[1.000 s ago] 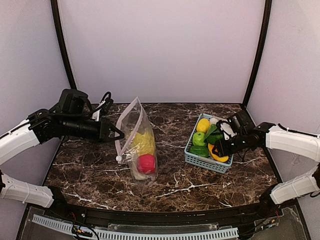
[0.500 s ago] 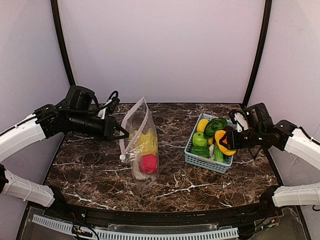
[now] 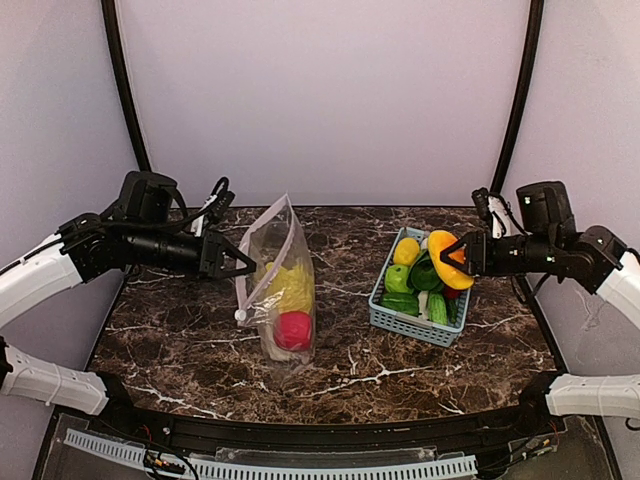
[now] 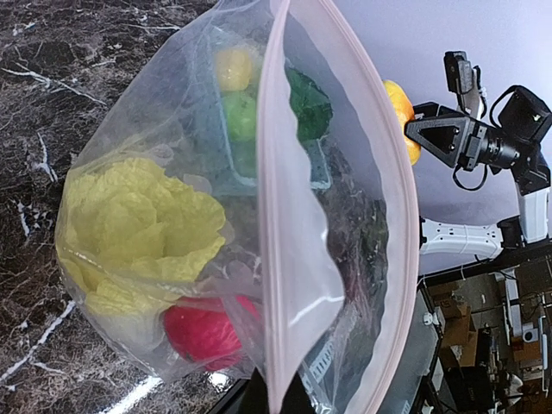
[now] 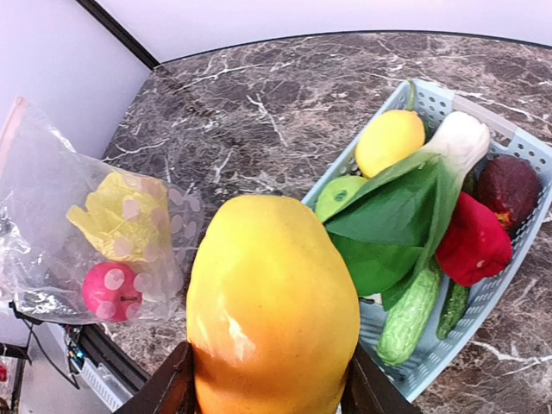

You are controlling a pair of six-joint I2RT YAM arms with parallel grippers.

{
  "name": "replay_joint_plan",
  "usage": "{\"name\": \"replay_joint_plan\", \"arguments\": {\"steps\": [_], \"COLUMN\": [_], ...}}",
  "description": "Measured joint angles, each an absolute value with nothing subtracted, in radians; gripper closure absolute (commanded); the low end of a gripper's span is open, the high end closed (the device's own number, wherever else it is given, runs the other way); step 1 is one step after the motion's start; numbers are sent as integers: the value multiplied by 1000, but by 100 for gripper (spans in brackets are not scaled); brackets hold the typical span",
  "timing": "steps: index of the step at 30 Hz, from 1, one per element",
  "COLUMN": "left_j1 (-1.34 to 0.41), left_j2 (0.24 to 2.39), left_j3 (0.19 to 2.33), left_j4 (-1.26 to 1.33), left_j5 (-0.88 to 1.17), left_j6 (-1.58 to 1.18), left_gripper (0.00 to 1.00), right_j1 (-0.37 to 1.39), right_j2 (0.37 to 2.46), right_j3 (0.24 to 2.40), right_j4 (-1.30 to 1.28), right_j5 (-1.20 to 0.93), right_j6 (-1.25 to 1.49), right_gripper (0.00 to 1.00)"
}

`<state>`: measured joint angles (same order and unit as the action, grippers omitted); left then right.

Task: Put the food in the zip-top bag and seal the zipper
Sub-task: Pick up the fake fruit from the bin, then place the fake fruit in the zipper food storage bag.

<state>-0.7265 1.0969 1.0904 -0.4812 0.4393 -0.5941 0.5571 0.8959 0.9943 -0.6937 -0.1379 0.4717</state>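
The clear zip-top bag [image 3: 277, 275] stands on the table with its mouth held up and open. My left gripper [image 3: 238, 266] is shut on its pinkish zipper strip [image 4: 274, 259]. Inside lie the pale yellow cabbage [image 4: 138, 220] and a red fruit [image 4: 203, 328]. My right gripper [image 3: 450, 258] is shut on the orange-yellow mango [image 5: 272, 306] and holds it in the air above the basket; the mango also shows in the top view [image 3: 445, 257]. The lemon [image 5: 390, 142] and green apple [image 5: 341, 194] lie in the basket.
The light-blue slotted basket [image 3: 400, 320] at the right holds a green leafy vegetable [image 5: 401, 211], a red pepper [image 5: 473, 241], a dark red round fruit [image 5: 509, 185] and green cucumbers [image 5: 412, 315]. Marble table [image 3: 350, 360] between bag and basket. Black corner posts at the back.
My right gripper has lifted the orange-yellow mango out of the basket and raised it. My left gripper kept hold of the bag's mouth, shifting only slightly.
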Motion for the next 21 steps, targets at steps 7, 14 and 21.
{"name": "replay_joint_plan", "arguments": {"steps": [7,14,21], "left_j1": [-727,-727,-727], "left_j2": [1077,1087,1091], "left_j3": [1090,1105,1114], "left_j4": [-480,-487,-487], "left_j5": [467,491,519], "left_j6": [-595,-592,-591], "left_gripper": [99,99,99], "right_j1": [719,904,1077], "right_j2": [923,1071,1235], "right_j3": [1083,1217,1363], "right_j4": [-669,-572,-461], "right_j5": [-165,-142,-102], "right_j6": [535,574,569], "right_gripper": [61,62,62]}}
